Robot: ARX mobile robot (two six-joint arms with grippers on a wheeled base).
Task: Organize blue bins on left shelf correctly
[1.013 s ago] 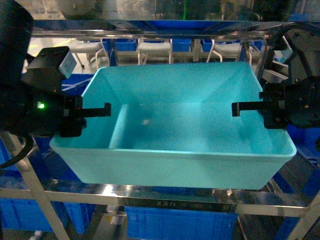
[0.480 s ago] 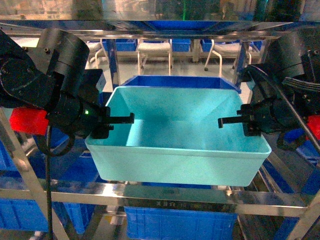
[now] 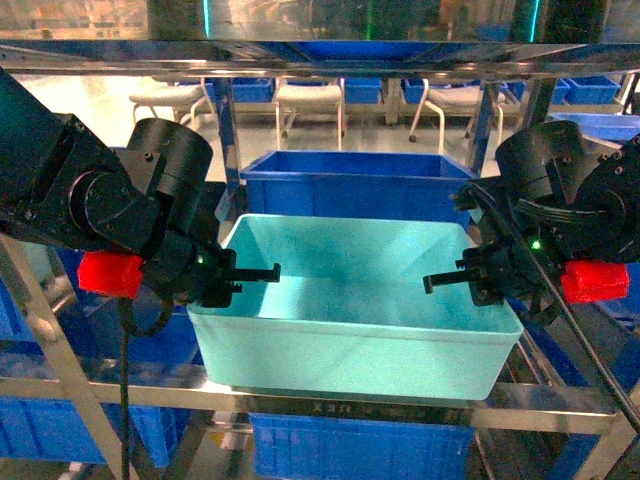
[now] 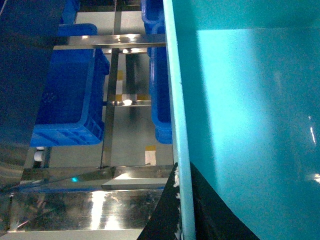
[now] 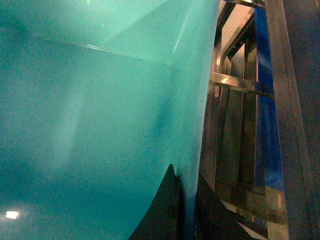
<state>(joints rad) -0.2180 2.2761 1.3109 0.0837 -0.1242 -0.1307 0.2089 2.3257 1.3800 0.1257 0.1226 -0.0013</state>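
Resting on the front rail of the stainless-steel shelf [image 3: 340, 392], the light turquoise bin [image 3: 350, 340] sits open-topped and level between the two arms, its near wall facing the head camera. Directly behind it, touching or just shy of its back rim, stands a darker royal-blue ribbed bin [image 3: 350, 182]; more blue bins [image 3: 355, 445] fill the level below.

The left gripper [image 3: 232, 275] meets the bin's left rim, one black finger [image 3: 258, 271] reaching inward over the cavity. The left wrist view shows the pale rim [image 4: 176, 125] running between dark finger surfaces at the bottom of the frame, one on each side of the wall, so the jaws are pinching that rim. The right gripper [image 3: 478, 280] mirrors this on the right rim, with its finger [image 3: 445, 280] pointing inward. From the right wrist camera, the turquoise wall [image 5: 192, 120] passes down between two dark fingertips [image 5: 162, 212], again pinched, though the contact itself is dim and probably tight rather than plainly so.

Red blocks [image 3: 108, 273] sit on each arm near the wrist. White chairs [image 3: 308, 100] stand on the floor beyond the rack.
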